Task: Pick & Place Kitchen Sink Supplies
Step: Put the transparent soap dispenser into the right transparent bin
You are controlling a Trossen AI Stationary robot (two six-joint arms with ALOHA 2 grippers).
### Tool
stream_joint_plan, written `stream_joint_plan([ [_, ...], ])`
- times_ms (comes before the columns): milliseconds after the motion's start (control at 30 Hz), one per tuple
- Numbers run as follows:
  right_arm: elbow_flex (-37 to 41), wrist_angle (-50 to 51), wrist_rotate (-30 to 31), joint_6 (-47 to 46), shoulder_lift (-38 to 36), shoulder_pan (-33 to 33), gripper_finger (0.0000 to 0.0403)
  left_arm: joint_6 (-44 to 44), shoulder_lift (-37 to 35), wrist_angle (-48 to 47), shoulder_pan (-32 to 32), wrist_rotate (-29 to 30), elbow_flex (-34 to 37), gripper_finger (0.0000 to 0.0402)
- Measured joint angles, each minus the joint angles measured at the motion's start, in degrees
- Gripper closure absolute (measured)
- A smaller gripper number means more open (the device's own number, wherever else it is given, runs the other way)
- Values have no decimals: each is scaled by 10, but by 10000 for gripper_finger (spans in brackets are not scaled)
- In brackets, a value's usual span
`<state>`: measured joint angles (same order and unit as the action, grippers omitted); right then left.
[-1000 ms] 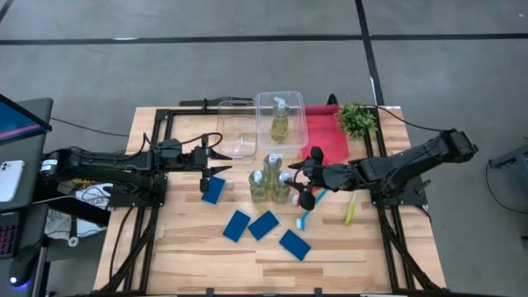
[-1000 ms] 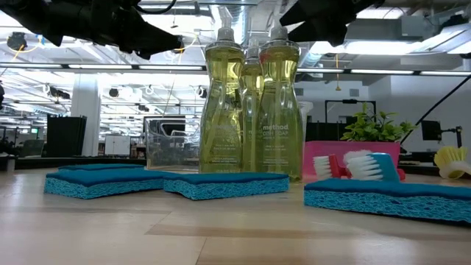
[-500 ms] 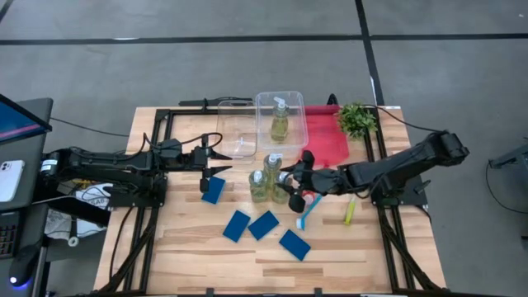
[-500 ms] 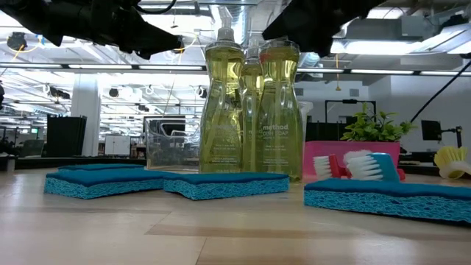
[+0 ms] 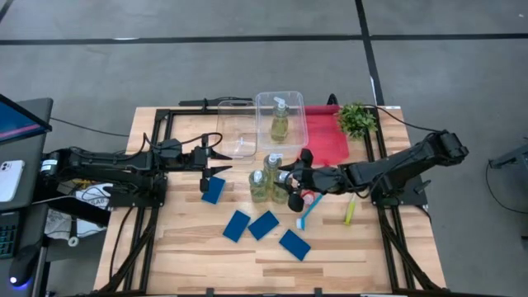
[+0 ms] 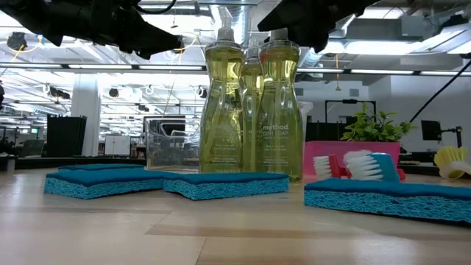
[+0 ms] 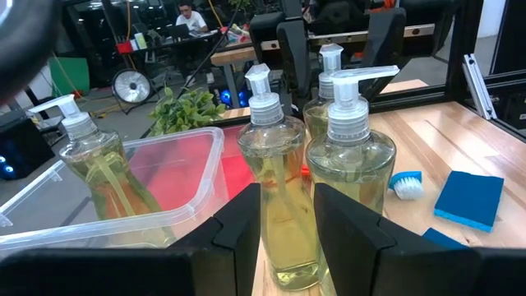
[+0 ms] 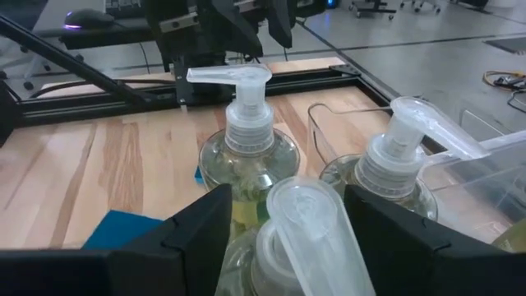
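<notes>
Three clear pump bottles of yellow-green liquid [image 5: 271, 177] stand together mid-table on their bases; a fourth bottle [image 5: 279, 124] stands inside a clear bin [image 5: 295, 106]. Several flat blue sponges [image 5: 264, 224] lie on the wood. Blue [image 5: 306, 216], red [image 5: 313, 196] and yellow-green [image 5: 350, 208] brushes lie to the right of the bottles. My right gripper [image 5: 286, 180] is open, its fingers on either side of the nearest bottle's pump head [image 8: 302, 215]; I see no touch. My left gripper [image 5: 221, 161] hovers open to the left of the bottles.
A second clear bin [image 5: 235, 136] sits left of the first. A red tray [image 5: 326, 140] and a small green plant [image 5: 357, 120] stand at the far right. Black frame rails [image 5: 157, 132] edge the table. Bare wood lies along the near edge.
My right gripper has moved toward the table's left, from beside the brushes up to the bottle cluster, so that its fingers now flank the rightmost bottle's pump head. The left arm and all objects have stayed still.
</notes>
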<state>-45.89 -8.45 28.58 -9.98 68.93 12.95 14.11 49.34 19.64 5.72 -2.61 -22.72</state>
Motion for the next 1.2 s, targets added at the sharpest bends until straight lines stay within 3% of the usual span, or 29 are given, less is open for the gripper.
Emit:
stream_joint_plan([
  [367,0,2,0,0,0,0,235,0,0,0,0,0,0,284],
  [600,0,2,0,4,0,0,302,0,0,0,0,0,0,284],
  [933,-1,-5,0,10,0,2,303,0,0,1,0,0,0,284],
  [1200,-49,35,-1,29,0,19,302,0,0,2,0,0,0,284],
])
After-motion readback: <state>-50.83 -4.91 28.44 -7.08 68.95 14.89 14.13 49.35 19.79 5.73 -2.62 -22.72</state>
